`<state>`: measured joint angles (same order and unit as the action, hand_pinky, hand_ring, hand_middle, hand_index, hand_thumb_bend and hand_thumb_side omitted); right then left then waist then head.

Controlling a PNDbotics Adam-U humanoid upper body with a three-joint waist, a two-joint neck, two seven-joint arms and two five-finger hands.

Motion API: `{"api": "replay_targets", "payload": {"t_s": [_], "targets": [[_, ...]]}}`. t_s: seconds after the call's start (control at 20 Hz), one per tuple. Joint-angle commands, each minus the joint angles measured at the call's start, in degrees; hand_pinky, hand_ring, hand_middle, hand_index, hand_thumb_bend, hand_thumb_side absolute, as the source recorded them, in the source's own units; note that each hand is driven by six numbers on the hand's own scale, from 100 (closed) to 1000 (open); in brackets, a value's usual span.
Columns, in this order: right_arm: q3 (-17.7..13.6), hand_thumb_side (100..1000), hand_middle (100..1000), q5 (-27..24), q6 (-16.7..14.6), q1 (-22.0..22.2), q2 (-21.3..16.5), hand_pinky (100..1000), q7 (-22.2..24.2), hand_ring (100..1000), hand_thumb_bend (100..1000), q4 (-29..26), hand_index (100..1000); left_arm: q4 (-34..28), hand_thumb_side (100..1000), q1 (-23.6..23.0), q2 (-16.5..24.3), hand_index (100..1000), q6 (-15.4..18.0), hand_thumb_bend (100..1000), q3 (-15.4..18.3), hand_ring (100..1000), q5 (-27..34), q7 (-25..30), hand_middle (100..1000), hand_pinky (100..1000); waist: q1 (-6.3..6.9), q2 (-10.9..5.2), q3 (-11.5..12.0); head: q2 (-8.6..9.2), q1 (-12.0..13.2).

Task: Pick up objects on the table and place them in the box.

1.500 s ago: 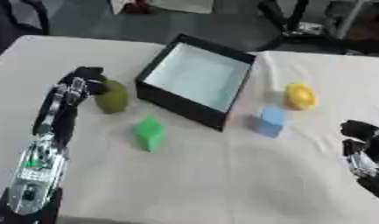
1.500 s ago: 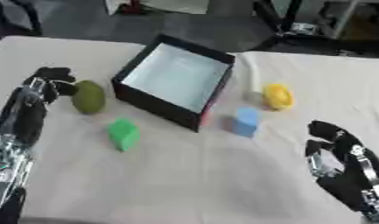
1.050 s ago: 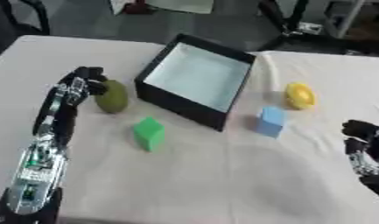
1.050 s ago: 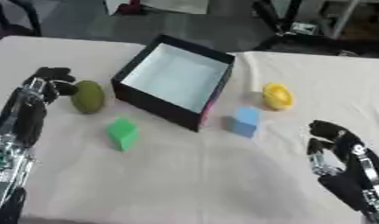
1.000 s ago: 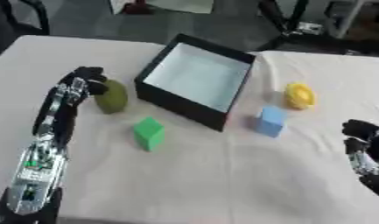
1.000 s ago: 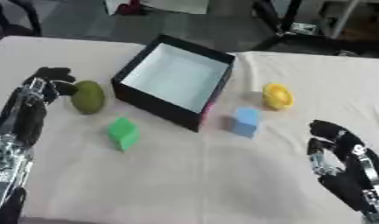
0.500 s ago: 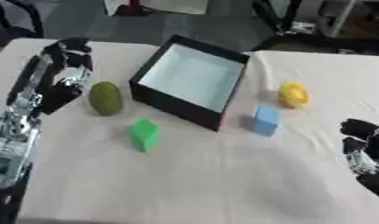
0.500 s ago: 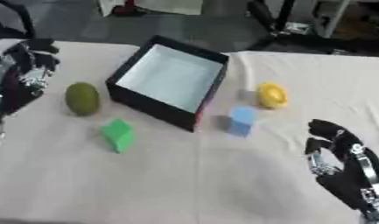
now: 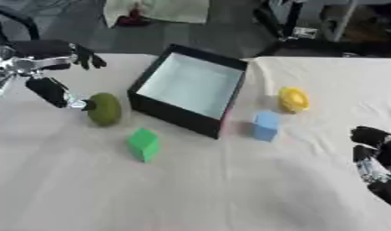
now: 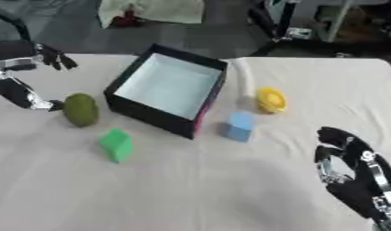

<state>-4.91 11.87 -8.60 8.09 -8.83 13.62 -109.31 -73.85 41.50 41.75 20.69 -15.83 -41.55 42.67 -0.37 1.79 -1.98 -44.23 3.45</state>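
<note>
The black box [image 9: 190, 88] sits open toward the far middle of the white-clothed table [image 9: 214, 194], turned at an angle, its pale blue-white inside holding nothing that I can see. Four things lie on the cloth outside it. An olive-green, egg-shaped object [image 9: 104, 108] rests just beside the box's left wall. A green block [image 9: 143, 144] stands nearer the front, well clear of the box's near corner. On the other side, a light blue cube [image 9: 266, 126] lies just off the box's near right corner, and a yellow rounded object [image 9: 293, 99] lies a little farther back and to the right of it. The robot's left hand [image 9: 52, 67] is up at the left edge, its fingers spread and relaxed, with one dark finger [image 9: 89, 57] sticking out toward the box and a lower one reaching down until its tip is at the olive object's left side, either touching it or just short of it; I cannot tell which. The hand has nothing in its hold. The right hand [image 10: 348, 173] rests near the lower right corner, away from the objects, its dark fingers curving gently upward and open around nothing.
</note>
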Motion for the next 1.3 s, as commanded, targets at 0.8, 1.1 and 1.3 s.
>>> {"api": "replay_targets", "payload": {"t_s": [0.8, 1.1, 1.3], "targets": [[0.1, 432, 782, -0.6, -0.1, -0.5, -0.6, 791, 0.4, 834, 100, -0.3, 837, 24.7, 118, 6.3, -12.1, 797, 5.0, 323, 2.4, 668, -31.9, -16.0, 678, 736, 0.45, -1.11, -0.3, 0.11, 0.7], [-0.1, 432, 782, -0.6, -0.1, -0.5, -0.5, 790, 0.3, 834, 100, -0.3, 837, 24.0, 100, 5.0, -11.2, 443, 4.1, 100, 4.3, 351, -36.2, -30.1, 331, 507, 0.47, -1.03, -0.3, 0.11, 0.6], [-0.1, 433, 782, -0.6, -0.1, -0.5, -0.6, 790, 0.2, 834, 100, -0.3, 837, 19.4, 100, 5.0, -9.3, 420, 2.0, 100, 6.0, 334, -34.6, -34.4, 303, 502, 0.46, -1.09, -0.3, 0.11, 0.8]]}}
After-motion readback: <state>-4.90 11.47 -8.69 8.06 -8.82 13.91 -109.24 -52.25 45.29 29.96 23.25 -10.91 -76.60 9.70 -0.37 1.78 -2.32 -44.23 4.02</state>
